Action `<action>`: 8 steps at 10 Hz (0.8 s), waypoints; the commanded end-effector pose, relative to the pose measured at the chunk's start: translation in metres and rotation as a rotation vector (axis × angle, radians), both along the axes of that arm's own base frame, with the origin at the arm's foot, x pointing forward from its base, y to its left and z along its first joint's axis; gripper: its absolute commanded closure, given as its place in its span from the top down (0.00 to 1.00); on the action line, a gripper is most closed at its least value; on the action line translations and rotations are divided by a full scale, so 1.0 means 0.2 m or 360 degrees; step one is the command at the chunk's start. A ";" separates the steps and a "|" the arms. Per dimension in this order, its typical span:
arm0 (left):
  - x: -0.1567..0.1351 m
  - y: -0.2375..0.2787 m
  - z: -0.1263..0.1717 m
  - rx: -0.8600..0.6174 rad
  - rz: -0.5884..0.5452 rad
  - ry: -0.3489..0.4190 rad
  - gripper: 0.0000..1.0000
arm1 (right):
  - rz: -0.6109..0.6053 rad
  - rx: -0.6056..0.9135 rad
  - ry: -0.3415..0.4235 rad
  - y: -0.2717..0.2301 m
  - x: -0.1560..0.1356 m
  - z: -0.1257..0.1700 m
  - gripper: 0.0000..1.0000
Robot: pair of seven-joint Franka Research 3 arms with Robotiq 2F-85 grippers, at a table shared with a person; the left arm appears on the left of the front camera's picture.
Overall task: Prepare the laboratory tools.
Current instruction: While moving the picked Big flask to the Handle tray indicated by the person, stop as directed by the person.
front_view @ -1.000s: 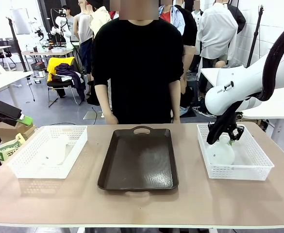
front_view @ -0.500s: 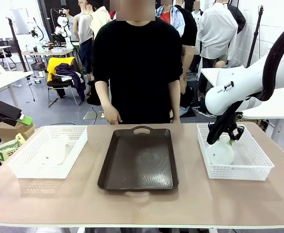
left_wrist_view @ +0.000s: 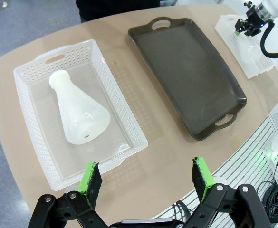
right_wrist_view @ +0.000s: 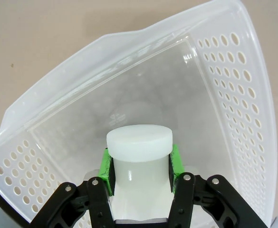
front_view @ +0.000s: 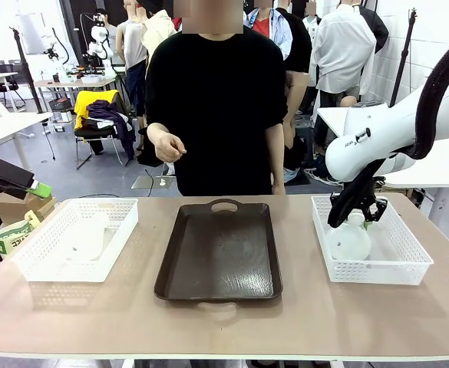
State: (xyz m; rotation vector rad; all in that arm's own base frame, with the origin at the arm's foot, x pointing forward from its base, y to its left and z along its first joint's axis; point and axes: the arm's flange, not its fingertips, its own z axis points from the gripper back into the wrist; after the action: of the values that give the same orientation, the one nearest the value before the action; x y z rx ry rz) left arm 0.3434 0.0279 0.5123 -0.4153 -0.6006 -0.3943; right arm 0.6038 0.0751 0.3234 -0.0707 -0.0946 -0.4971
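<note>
Right flask [right_wrist_view: 139, 140]: the right gripper [right_wrist_view: 139, 164] is clamped on its neck, green pads on both sides just under the wide lip. It sits inside the right basket [front_view: 408, 264], right of the frame in the front view. Arm and flask are almost where they were a second ago, so we read this as grip just settled, lift not started. We can't tell if the base is off the basket floor.

The clearer change is the person's hand [front_view: 166, 146]. It was low by the table's far edge and is now raised to chest height, upper centre of the frame, well away from the tools.

Left flask [left_wrist_view: 79, 111]: lying on its side in the left basket [left_wrist_view: 29, 142], neck toward the top of the left wrist view, untouched. The left gripper [left_wrist_view: 148, 178] hangs above the near table edge with its fingers wide apart, holding nothing.

So for the task we have one flask gripped and one waiting. The tray [front_view: 216, 253] between the baskets is bare; we judge it the likely drop spot.

Surface: tan table [front_view: 301, 322], matte, with two white perforated baskets and the dark brown handled tray in the centre.

Room: busy lab. People stand behind, a chair [front_view: 97, 115] draped with yellow and dark clothes is at upper left, and white tables stand on both sides.
</note>
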 end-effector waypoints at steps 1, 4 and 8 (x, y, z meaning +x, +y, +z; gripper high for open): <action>0.00 0.01 0.00 0.0006 -0.0018 -0.0007 1.00 | 0.0015 0.0079 -0.0030 -0.04 -0.03 0.00 0.00; 0.00 0.01 0.00 0.0006 -0.0018 -0.0007 1.00 | 0.0023 0.0143 -0.0027 -0.07 -0.08 0.04 0.00; 0.00 0.01 0.00 0.0006 -0.0018 -0.0007 1.00 | 0.0078 0.0238 -0.0119 -0.11 -0.26 0.26 0.00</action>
State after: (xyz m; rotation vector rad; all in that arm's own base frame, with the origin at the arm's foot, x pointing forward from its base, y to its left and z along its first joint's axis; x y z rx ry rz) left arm 0.3434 0.0279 0.5122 -0.4153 -0.6005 -0.3943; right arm 0.5680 0.0568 0.3690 0.0474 -0.1150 -0.4761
